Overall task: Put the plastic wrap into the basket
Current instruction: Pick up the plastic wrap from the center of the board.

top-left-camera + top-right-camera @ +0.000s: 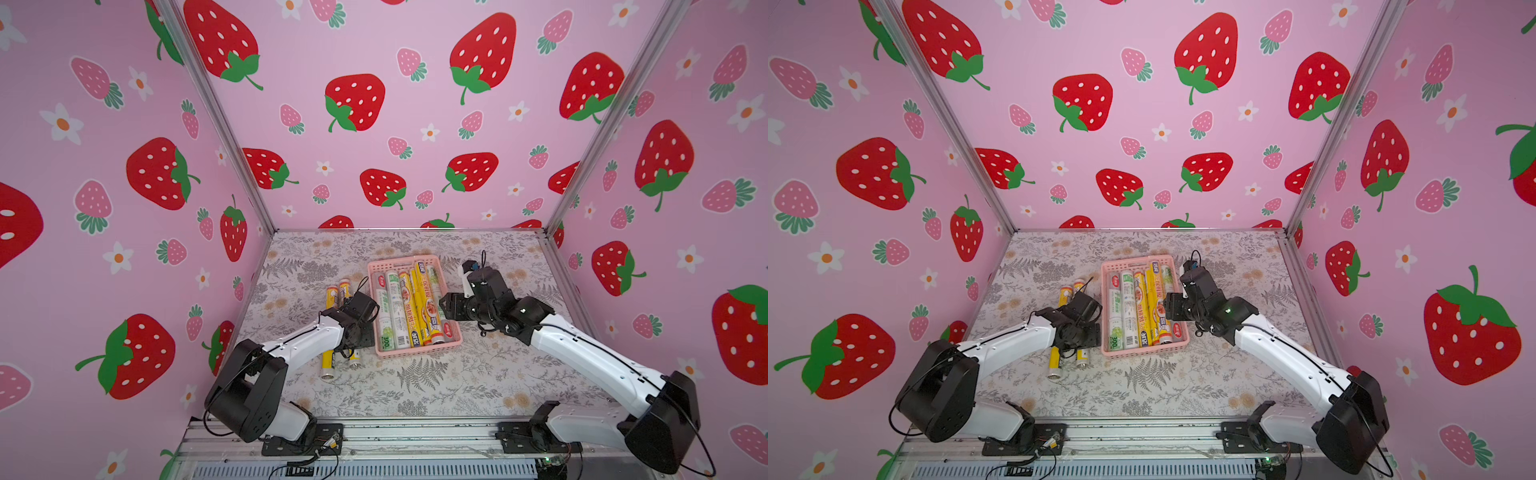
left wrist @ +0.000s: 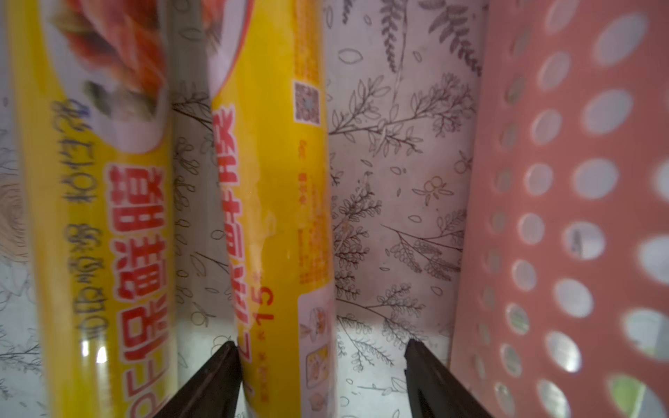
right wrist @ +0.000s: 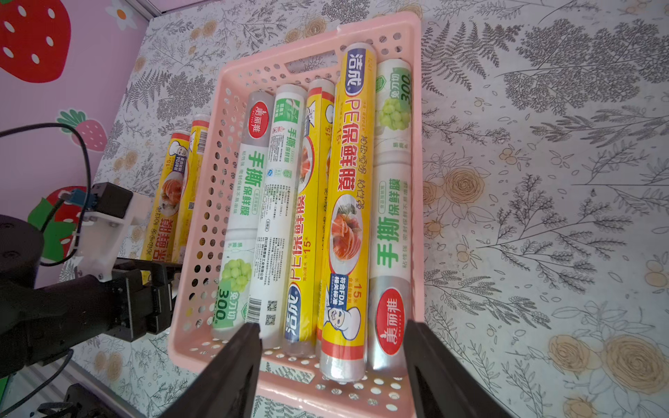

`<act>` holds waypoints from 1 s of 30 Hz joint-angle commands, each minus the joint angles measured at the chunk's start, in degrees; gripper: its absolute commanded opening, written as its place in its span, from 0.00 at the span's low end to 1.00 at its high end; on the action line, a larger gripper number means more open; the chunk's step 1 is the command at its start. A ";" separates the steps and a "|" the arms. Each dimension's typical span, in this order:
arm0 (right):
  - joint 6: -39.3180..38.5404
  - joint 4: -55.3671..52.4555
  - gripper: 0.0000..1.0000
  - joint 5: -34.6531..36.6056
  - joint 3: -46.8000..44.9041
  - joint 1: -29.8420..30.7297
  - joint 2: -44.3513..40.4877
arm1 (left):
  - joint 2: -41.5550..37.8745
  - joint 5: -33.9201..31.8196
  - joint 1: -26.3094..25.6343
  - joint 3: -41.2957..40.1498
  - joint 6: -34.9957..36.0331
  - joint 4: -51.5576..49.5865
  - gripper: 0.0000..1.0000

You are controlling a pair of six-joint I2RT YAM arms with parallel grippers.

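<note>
While two yellow rolls [image 3: 170, 202] lie outside the basket [image 3: 380, 23] | left pincer [image 2: 321, 343] held spread astride one for grasping | right pincer [image 3: 331, 323] held spread, empty.

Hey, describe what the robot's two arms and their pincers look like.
The left arm and right arm match: glossy white shells between chunky black joints, with thin black cables trailing along them. A green light glows on the right arm. The left pincer and right pincer have flat, tapered black fingers.
</note>
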 commanded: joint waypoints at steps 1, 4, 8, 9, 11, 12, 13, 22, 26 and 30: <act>0.53 -0.23 0.67 0.67 -0.11 0.08 0.54 | 1.84 -0.54 -2.29 0.10 -2.07 2.34 0.76; 0.44 -0.21 0.67 0.75 0.14 0.09 0.51 | 3.46 -1.14 -2.86 0.38 -3.01 3.29 0.70; -0.17 -0.95 0.67 1.39 0.92 0.10 0.41 | 4.42 -1.53 -3.25 0.54 -3.73 4.19 0.56; -0.39 -1.05 0.67 1.51 1.09 0.11 0.26 | 4.24 -1.80 -3.31 0.71 -3.77 3.78 0.54; -0.66 -1.04 0.67 1.63 1.20 0.09 0.15 | 2.90 -2.95 -3.40 1.16 -4.06 2.61 0.48; -0.70 -0.95 0.67 1.61 1.20 0.12 0.15 | 2.02 -3.47 -3.40 1.36 -4.14 1.89 0.47; -0.70 -0.86 0.67 1.61 1.18 0.09 0.15 | 0.77 -4.06 -3.40 1.59 -4.12 1.03 0.46; -1.12 0.31 0.67 0.23 1.96 0.04 0.69 | -9.68 -7.97 -3.49 8.18 -2.96 -10.30 0.39; -1.49 0.17 0.67 -0.20 2.61 -0.04 -0.14 | -15.49 -10.67 -3.49 10.16 -3.50 -13.84 0.40; -1.84 0.25 0.67 -0.83 2.65 -0.12 -0.55 | -19.92 -12.74 -3.44 11.14 -4.24 -16.66 0.40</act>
